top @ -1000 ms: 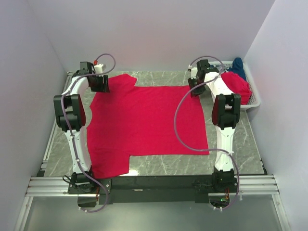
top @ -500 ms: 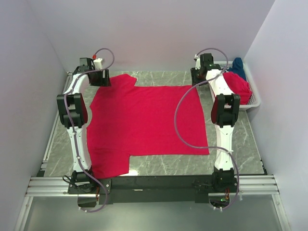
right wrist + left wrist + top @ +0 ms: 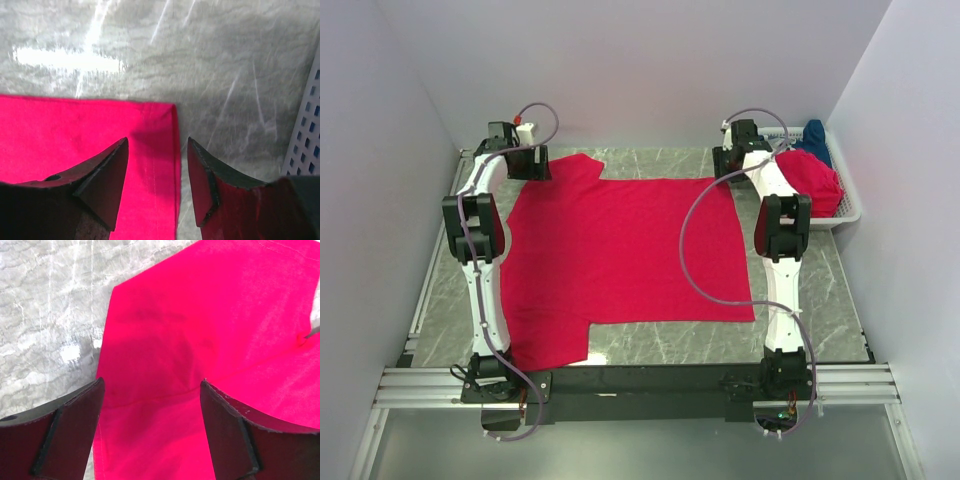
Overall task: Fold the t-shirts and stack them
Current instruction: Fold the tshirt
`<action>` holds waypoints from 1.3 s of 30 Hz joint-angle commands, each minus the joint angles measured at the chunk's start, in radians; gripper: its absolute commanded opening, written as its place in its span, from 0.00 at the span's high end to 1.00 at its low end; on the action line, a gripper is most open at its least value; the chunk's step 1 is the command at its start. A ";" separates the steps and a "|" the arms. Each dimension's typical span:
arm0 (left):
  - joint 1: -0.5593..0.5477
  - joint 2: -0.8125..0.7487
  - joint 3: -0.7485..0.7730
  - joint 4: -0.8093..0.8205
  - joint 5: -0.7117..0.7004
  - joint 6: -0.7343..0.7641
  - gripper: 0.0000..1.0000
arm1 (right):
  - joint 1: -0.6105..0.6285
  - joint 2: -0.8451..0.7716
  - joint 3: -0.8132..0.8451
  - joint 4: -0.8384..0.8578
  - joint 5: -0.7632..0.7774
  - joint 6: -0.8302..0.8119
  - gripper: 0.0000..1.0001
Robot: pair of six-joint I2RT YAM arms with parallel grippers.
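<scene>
A red shirt (image 3: 620, 260) lies spread flat on the table (image 3: 820, 300), ready for folding. The basket (image 3: 852, 212) keeps the other shirts (image 3: 812, 178) aside. The left gripper (image 3: 151, 385) hangs over the far sleeve and the right gripper (image 3: 157, 142) over the far hem corner, both gaping and holding nothing.

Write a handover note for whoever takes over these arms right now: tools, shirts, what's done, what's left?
Left tool: open, empty, over the red t-shirt's far-left sleeve.
Right tool: open, empty, over its far-right corner.
That shirt lies flat on the table; a second red shirt and a dark blue shirt sit bunched in the white basket.
Done: one shirt spread. Left: all folding, stacking.
</scene>
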 commanded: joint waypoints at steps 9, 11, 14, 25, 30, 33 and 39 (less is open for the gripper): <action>0.003 0.058 0.107 0.031 0.011 -0.020 0.12 | 0.029 0.073 0.125 0.034 0.011 -0.018 0.37; 0.003 0.063 0.127 0.028 0.010 -0.024 0.12 | 0.032 0.075 0.131 0.031 0.007 -0.022 0.38; 0.003 0.058 0.118 0.034 0.005 -0.024 0.12 | 0.032 0.081 0.139 0.026 -0.005 -0.030 0.45; 0.005 0.097 0.164 0.088 -0.067 -0.079 0.12 | 0.037 0.071 0.117 0.029 0.011 -0.027 1.00; 0.005 0.129 0.190 0.146 -0.073 -0.127 0.20 | 0.035 0.067 0.110 0.031 0.004 -0.033 1.00; 0.005 0.160 0.244 0.139 -0.052 -0.142 0.24 | 0.035 0.062 0.105 0.035 0.002 -0.033 1.00; -0.006 0.193 0.262 0.146 -0.041 -0.147 0.31 | 0.037 0.039 0.061 0.064 0.017 -0.047 1.00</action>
